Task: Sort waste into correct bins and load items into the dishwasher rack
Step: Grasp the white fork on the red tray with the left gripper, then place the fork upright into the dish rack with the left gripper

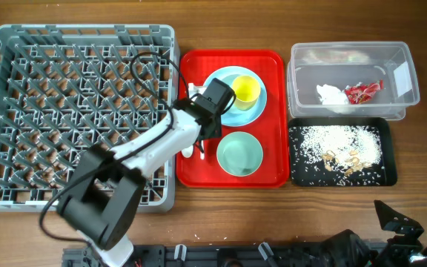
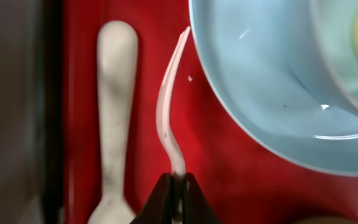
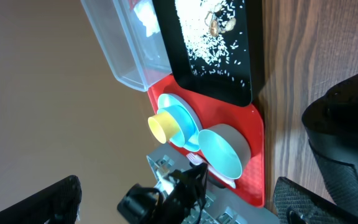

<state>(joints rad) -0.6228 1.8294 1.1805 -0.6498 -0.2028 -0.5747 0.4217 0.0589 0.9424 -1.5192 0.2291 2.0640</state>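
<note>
My left gripper (image 2: 178, 190) is shut on a thin white plastic fork (image 2: 169, 93), which is turned on edge over the left side of the red tray, next to the pale blue plate (image 2: 272, 74). In the overhead view the left gripper (image 1: 204, 132) is beside the plate (image 1: 228, 111). The white spoon (image 2: 115, 106) lies flat on the tray left of the fork. The yellow cup (image 1: 246, 90) stands on the plate, with the blue-green bowl (image 1: 239, 153) below it. The grey dishwasher rack (image 1: 21, 111) is at the left. My right gripper (image 3: 185, 202) is open and empty near the front right table edge.
The red serving tray (image 1: 273, 74) sits mid-table. The clear tub (image 1: 402, 100) at the back right holds the white napkin (image 1: 330, 94) and the red wrapper (image 1: 363, 91). The black tray (image 1: 388, 167) in front of it holds the rice and brown scraps (image 1: 339, 144).
</note>
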